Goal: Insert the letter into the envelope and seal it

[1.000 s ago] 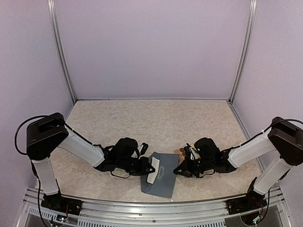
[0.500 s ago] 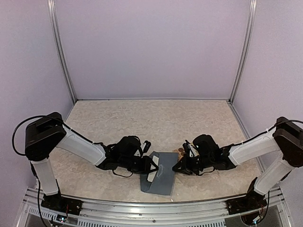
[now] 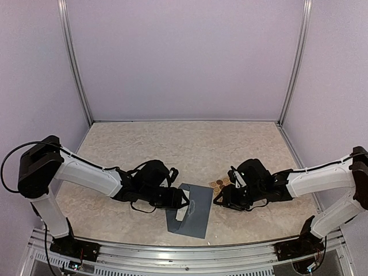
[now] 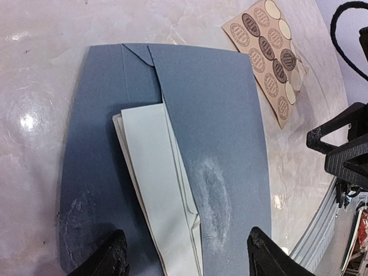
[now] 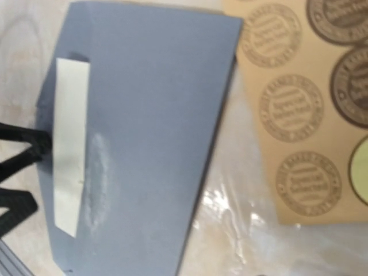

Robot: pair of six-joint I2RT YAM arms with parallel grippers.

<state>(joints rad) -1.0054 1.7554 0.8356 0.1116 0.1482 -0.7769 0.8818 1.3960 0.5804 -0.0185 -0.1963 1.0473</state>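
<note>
Your left gripper (image 4: pixel 187 263) hovers low with its jaws spread wide, one finger on each side of the letter's near end, clamping nothing. The letter (image 4: pixel 155 190) is only part way home. A cream strip lies bare on the left half of the envelope (image 4: pixel 218 115), and the rest is tucked under the slanting edge of the upper layer. The envelope itself lies flat on the table (image 3: pixel 190 144), near the front edge, between your two arms.

So the step in hand looks like seating the letter fully. Push it sideways toward the covered side rather than down, and keep the stroke shallow, since the paper already shows scuffed patches. Pin the envelope's far edge first, or the whole thing will likely slide along with the letter.

The sticker sheet (image 4: pixel 270 57) lies just beside the envelope's right edge, so don't drag the envelope over it. Your right gripper (image 3: pixel 217 201) sits low at that same edge. Its jaws are apart, so close them before you press.
</note>
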